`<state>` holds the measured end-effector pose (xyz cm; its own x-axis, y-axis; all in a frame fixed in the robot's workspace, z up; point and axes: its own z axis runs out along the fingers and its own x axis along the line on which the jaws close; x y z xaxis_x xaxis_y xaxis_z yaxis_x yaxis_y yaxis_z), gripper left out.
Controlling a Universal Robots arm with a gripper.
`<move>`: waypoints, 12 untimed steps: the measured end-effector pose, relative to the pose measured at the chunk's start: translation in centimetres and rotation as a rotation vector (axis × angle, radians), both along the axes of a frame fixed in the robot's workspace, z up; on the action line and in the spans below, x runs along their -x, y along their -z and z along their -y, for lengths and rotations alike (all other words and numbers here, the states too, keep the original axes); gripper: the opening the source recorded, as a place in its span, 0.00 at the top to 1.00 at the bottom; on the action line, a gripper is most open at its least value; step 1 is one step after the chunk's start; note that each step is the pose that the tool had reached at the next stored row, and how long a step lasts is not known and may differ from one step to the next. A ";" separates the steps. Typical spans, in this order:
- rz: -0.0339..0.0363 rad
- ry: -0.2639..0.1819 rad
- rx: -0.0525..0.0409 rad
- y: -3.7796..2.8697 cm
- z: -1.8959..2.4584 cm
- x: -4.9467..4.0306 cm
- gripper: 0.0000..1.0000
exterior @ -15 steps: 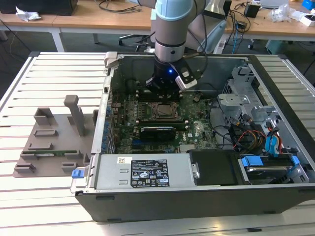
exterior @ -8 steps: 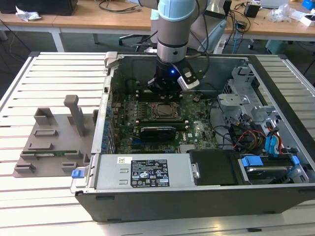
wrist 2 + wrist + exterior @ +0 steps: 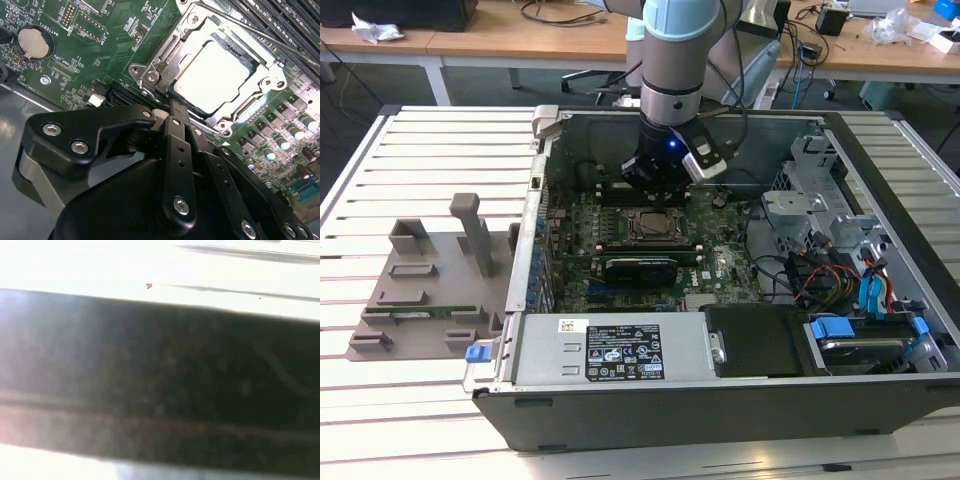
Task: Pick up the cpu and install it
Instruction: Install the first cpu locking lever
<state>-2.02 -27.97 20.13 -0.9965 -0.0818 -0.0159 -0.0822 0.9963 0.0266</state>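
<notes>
The open computer case lies on its side on the slatted desk, with the arm reaching down into it over the green motherboard. In the second wrist view the gripper has its black fingers pressed together with nothing between them, tips just at the corner of the metal socket frame. The cpu already sits flat inside that frame, its pale metal top facing up. I judge it light, rigid and smooth, and fragile underneath, so any hold belongs on its thin outer edges, never pressing on the plate. A white sticker on the power supply carries print too small to read; tiny white lettering beside the coin cell on the board reads BATTERY.
</notes>
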 end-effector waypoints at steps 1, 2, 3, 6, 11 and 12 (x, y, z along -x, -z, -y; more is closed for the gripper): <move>0.0007 -0.001 -0.0037 0.07 -0.15 -0.06 0.89; 0.0019 -0.002 -0.0043 0.17 -0.30 -0.17 0.89; 0.0029 -0.003 -0.0046 0.19 -0.35 -0.23 0.89; 0.0027 -0.004 -0.0047 0.18 -0.34 -0.53 0.89; 0.0032 -0.004 -0.0044 0.18 -0.34 -1.16 0.89; 0.0033 -0.004 -0.0045 0.14 -0.36 -1.17 0.89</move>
